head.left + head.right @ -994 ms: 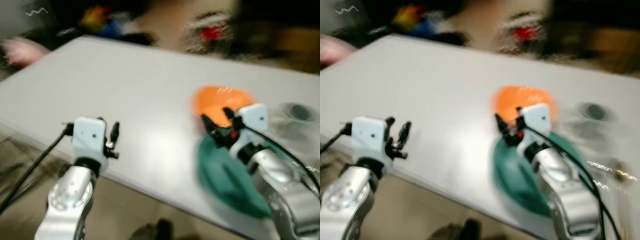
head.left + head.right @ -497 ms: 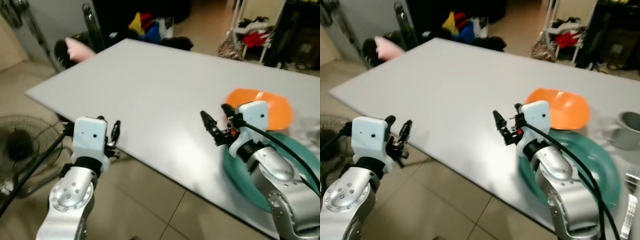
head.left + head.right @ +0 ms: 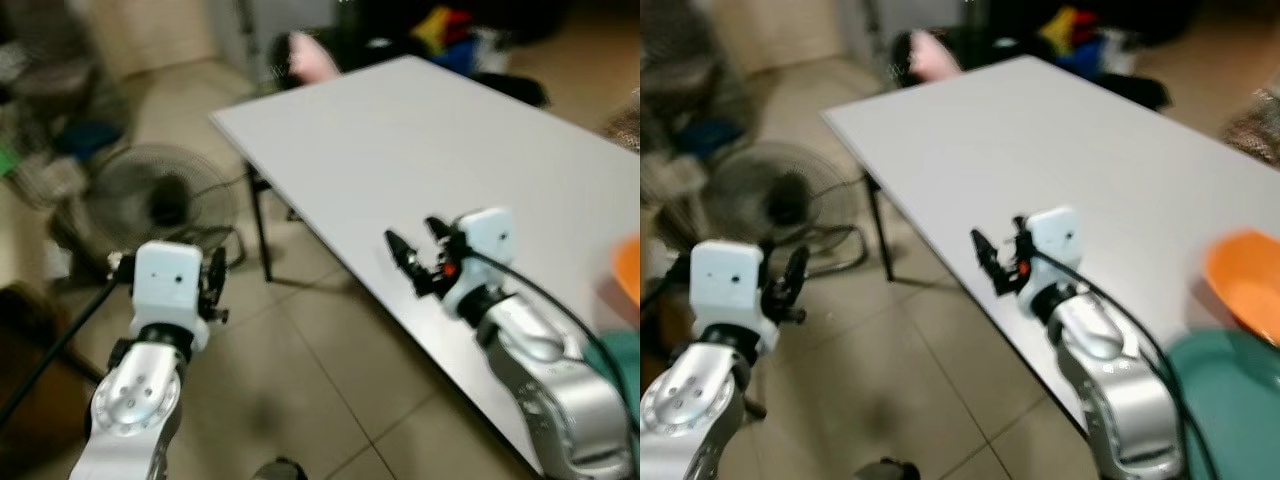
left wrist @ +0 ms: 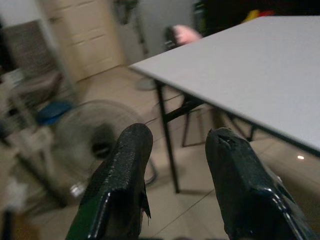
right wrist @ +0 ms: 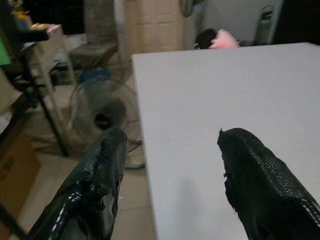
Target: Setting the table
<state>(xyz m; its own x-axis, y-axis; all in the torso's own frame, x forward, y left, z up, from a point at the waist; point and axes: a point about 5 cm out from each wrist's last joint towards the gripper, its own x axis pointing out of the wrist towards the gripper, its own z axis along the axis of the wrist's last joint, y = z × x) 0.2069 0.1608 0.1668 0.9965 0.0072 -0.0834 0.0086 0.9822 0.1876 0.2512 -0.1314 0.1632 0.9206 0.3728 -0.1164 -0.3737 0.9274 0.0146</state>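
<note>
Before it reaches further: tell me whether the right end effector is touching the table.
Apart. In the right wrist view both fingers of the right end effector hang open on either side of the table's edge, clear of it.

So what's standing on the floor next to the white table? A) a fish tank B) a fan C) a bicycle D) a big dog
B: a round fan with a wire cage stands on the tiled floor beside the corner of the white table; it can also be seen past the left gripper in the left wrist view.
</note>
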